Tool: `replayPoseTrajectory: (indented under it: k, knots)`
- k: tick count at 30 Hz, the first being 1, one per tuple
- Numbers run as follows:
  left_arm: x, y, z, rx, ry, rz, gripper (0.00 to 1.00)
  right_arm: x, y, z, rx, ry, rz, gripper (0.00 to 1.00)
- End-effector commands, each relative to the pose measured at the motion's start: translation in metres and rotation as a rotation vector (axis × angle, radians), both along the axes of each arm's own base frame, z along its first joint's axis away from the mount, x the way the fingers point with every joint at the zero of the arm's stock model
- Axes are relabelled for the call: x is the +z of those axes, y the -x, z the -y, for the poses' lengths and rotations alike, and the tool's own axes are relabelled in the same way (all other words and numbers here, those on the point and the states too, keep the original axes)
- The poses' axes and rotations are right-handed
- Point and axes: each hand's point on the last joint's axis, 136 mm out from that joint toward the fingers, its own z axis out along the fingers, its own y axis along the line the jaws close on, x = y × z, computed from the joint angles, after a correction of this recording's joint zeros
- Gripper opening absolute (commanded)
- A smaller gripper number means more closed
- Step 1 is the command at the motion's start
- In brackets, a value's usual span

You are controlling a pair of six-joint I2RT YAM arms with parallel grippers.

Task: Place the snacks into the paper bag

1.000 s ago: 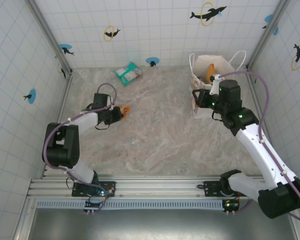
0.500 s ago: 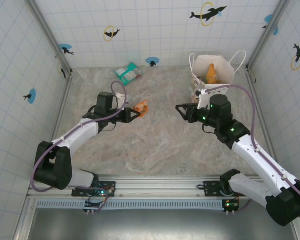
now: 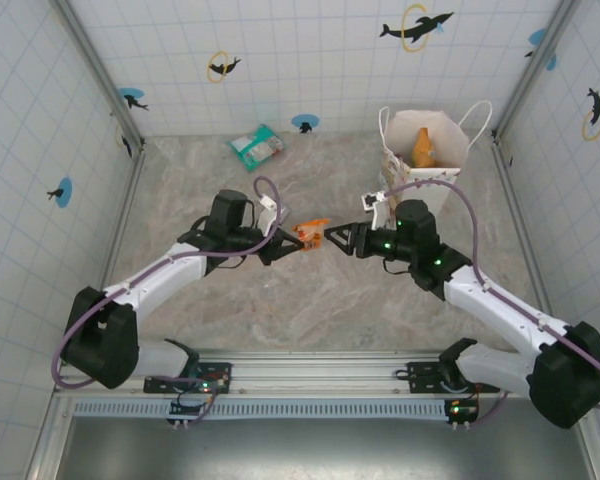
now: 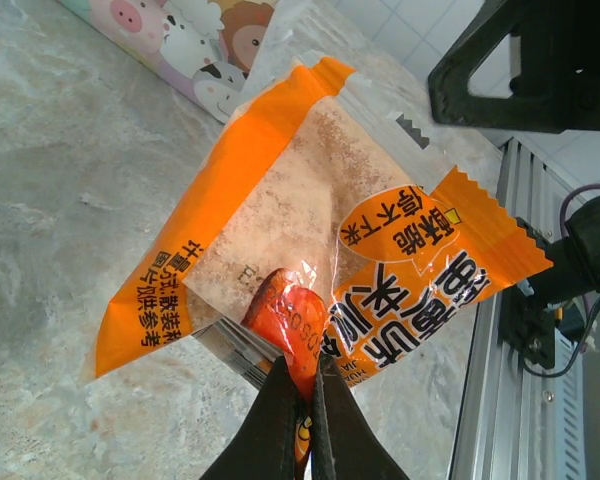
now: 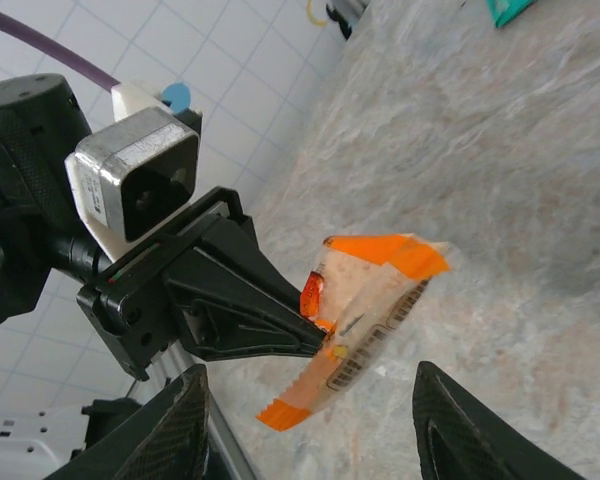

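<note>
Marbled beige bench (image 3: 310,310), white tiled walls (image 3: 320,60) with dolphin stickers (image 3: 416,26). Over the middle, left fingers (image 4: 275,430) pinch a tiny orange packet (image 3: 312,232); right fingers (image 5: 175,425) are spread, facing it.

Marble (image 3: 310,310) bare near-side; L gripper (image 3: 296,239), R gripper (image 3: 331,240) crowd centre; paper bag (image 3: 448,140) far-right.
</note>
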Motion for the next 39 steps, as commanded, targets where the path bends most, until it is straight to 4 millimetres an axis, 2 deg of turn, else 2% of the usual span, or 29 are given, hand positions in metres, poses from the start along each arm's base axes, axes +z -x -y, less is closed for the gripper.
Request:
replayPoseTrajectory:
  k: [1,8,14,15,17,18,19,21,22,24,28,33,36,39]
  knots:
    - [0.016,0.005,0.004,-0.05,0.019,0.08,0.0,0.004,0.006,-0.015,0.052,-0.055,-0.023,0.56]
    - [0.018,0.008,0.008,-0.061,0.02,0.094,0.0,-0.016,0.005,-0.026,0.054,-0.009,-0.083,0.5]
    - [0.014,0.007,0.007,-0.043,-0.003,0.075,0.0,-0.03,-0.005,-0.015,-0.029,0.054,-0.086,0.19]
    - [0.013,0.006,0.007,-0.038,-0.007,0.074,0.02,-0.03,-0.006,-0.013,-0.037,0.053,-0.079,0.14]
    - [0.013,0.004,0.005,-0.023,-0.015,0.075,0.13,-0.025,-0.006,-0.011,-0.044,0.043,-0.063,0.08]
    - [0.012,0.003,0.005,-0.009,-0.02,0.07,0.26,-0.022,-0.007,-0.009,-0.047,0.04,-0.051,0.07]
    - [0.011,0.0,0.004,0.01,-0.029,0.062,0.41,-0.017,-0.008,-0.006,-0.05,0.037,-0.03,0.05]
    - [0.01,-0.006,0.002,0.048,-0.048,0.045,0.64,-0.006,-0.015,0.002,-0.078,0.047,0.009,0.02]
    - [0.01,-0.01,0.002,0.069,-0.055,0.037,0.71,0.001,-0.022,0.011,-0.116,0.06,0.034,0.01]
    - [0.012,-0.013,0.002,0.087,-0.052,0.032,0.79,0.016,-0.031,0.026,-0.162,0.082,0.072,0.0]
    - [0.019,-0.022,0.0,0.146,-0.04,0.044,0.85,0.057,-0.048,0.058,-0.256,0.08,0.175,0.0]
    - [0.02,-0.026,-0.001,0.163,-0.042,0.053,0.89,0.11,-0.064,0.109,-0.403,0.078,0.315,0.0]
    - [0.017,-0.025,0.002,0.147,-0.045,0.032,0.89,0.136,-0.071,0.136,-0.483,0.063,0.373,0.0]
    - [0.015,-0.024,0.003,0.141,-0.045,0.022,0.89,0.15,-0.083,0.161,-0.568,0.058,0.398,0.0]
